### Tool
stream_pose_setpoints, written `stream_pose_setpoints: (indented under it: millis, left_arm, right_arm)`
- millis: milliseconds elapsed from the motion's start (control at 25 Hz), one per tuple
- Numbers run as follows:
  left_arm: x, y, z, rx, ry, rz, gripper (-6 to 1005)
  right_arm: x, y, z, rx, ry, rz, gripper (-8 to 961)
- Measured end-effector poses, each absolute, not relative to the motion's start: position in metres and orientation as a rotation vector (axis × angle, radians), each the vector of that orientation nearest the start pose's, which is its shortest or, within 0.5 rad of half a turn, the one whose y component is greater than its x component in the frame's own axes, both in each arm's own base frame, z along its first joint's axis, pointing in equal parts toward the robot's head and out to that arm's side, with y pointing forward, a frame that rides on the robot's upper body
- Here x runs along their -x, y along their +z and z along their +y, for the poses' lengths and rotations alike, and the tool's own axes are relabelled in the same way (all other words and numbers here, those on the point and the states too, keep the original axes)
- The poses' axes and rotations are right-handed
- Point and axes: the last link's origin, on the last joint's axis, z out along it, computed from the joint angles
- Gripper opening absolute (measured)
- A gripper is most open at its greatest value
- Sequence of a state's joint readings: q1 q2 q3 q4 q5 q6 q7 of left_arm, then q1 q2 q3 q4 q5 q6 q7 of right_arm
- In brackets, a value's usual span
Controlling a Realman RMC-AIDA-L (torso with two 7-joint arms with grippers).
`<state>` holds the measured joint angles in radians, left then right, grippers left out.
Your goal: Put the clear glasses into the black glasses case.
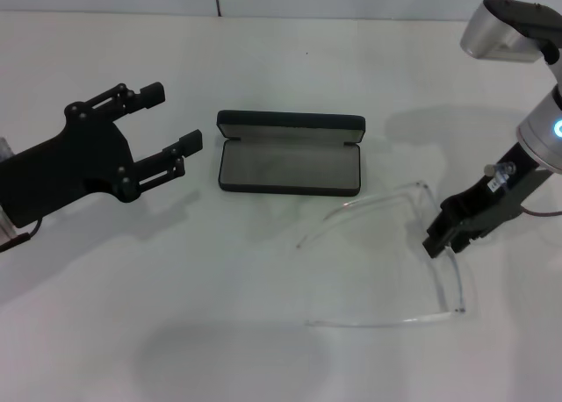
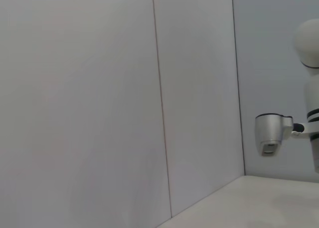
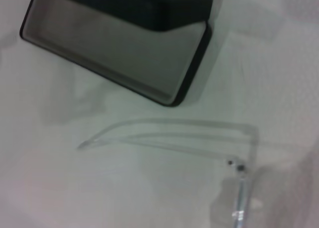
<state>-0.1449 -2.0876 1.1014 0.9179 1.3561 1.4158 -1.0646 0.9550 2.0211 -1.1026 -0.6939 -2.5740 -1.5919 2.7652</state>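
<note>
The left gripper (image 1: 171,130) hangs with its fingers spread wide and empty, just left of the black glasses case (image 1: 290,153), which lies open in the middle of the table (image 1: 176,314), grey lining up. To the right and nearer, the clear glasses (image 1: 395,262) lie unfolded on the table. The right gripper (image 1: 443,235) is down at their bridge; I cannot tell whether it grips. They look light, slick and springy, so the bridge seems the safest hold.

Black glasses case (image 1: 290,154): open, lid raised, grey lining exposed, upper centre of frame. Clear glasses (image 1: 395,253): transparent, arms unfolded, lying lower right of the case.
</note>
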Motion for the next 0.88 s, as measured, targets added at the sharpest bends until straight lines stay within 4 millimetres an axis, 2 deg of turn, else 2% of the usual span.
stream_pose_setpoints:
  millis: [80,320,440,680,880]
  left_arm:
    - [0.270,0.028,0.285,2.373,-0.859,-0.242,732]
    - [0.270,0.028,0.285,2.370,-0.861,-0.242,731]
    - [0.270,0.028,0.285,2.368,-0.863,-0.243,730]
    - [0.271,0.029,0.284,2.364,-0.866,-0.246,729]
    - [0.267,0.032,0.285,2.349,-0.910,-0.264,729]
  right_arm:
    - [-0.187,-0.018,0.382,2.460,-0.556,1.671,630]
    - [-0.190,-0.015,0.380,2.456,-0.557,1.694,400]
    - [-0.193,-0.011,0.379,2.451,-0.544,1.690,166]
    - [-0.199,0.007,0.367,2.474,-0.460,1.690,89]
    - [-0.202,0.028,0.351,2.611,-0.197,1.614,89]
